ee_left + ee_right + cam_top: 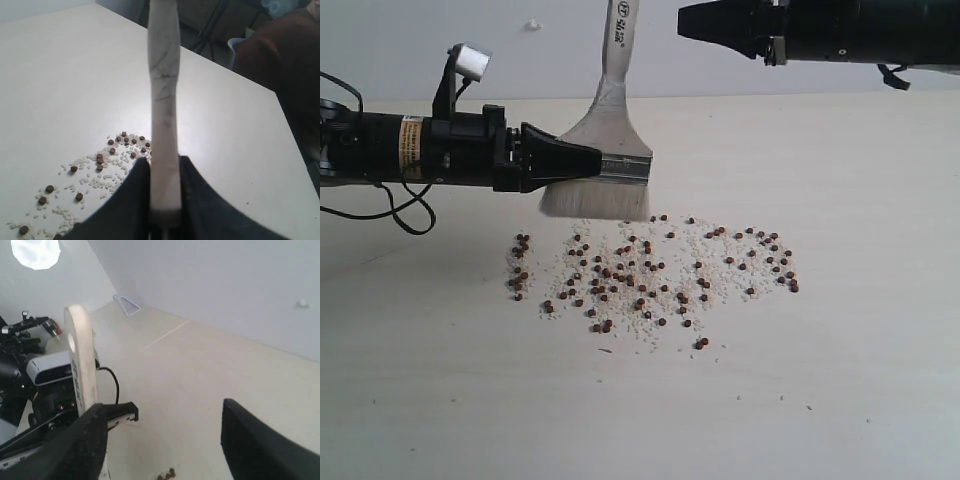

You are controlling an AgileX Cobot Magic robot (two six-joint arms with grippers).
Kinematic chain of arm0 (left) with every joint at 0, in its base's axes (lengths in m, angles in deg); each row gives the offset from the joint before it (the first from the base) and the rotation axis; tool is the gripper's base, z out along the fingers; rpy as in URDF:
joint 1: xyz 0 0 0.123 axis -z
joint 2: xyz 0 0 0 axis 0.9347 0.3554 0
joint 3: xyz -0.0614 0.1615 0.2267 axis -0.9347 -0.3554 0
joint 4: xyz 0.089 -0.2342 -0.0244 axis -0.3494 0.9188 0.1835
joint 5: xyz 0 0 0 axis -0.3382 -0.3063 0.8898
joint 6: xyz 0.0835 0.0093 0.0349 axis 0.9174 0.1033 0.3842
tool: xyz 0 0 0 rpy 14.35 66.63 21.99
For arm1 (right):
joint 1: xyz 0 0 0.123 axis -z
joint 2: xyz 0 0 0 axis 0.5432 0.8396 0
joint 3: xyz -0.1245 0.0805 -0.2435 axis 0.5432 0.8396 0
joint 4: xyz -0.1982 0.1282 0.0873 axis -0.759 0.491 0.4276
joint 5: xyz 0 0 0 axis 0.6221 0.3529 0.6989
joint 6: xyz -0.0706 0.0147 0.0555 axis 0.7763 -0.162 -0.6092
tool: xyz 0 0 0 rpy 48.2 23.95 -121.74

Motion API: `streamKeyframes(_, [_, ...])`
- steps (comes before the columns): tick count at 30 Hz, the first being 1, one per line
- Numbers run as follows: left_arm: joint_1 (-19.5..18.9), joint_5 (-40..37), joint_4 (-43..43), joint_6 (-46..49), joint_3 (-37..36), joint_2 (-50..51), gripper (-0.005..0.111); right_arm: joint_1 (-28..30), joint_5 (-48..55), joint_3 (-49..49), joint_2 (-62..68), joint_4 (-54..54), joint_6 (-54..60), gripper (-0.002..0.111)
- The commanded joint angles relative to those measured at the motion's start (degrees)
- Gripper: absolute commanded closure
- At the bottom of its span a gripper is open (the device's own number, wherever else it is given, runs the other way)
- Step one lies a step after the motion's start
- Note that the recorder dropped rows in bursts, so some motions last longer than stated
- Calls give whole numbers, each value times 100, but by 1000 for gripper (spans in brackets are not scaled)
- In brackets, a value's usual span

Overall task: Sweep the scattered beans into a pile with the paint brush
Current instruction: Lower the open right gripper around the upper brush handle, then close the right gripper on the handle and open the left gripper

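Sweeping looks barely begun. The left claw (582,160) pinches the paint brush (608,120) at its metal band. The beans (650,280) lie scattered on the counter (860,390) just below it, with no pile formed. The right claw (690,20) hangs spread and empty, well above.

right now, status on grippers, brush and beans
Left gripper shut on wide flat pale-wood-handled paint brush, upright. Right gripper open, raised clear. Tiny reddish-brown beans scattered, not piled. Nothing in the way.

The exterior view's top edge crops the paint brush (608,125), whose band the left gripper (592,160) partly covers.
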State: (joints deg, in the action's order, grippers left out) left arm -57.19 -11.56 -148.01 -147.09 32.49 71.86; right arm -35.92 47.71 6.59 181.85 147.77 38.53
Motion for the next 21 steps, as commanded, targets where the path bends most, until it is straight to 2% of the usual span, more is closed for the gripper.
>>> streamKeyframes(1, [-8,45,131,35,20,-13,107,-130,57,-36,-61,-403,-158,47])
streamKeyframes(14, [-7,45,131,60,20,-13,107,-869,57,-36,-72,282,610,47])
streamKeyframes(21, [-7,45,131,60,20,-13,107,-952,57,-36,-60,282,775,47])
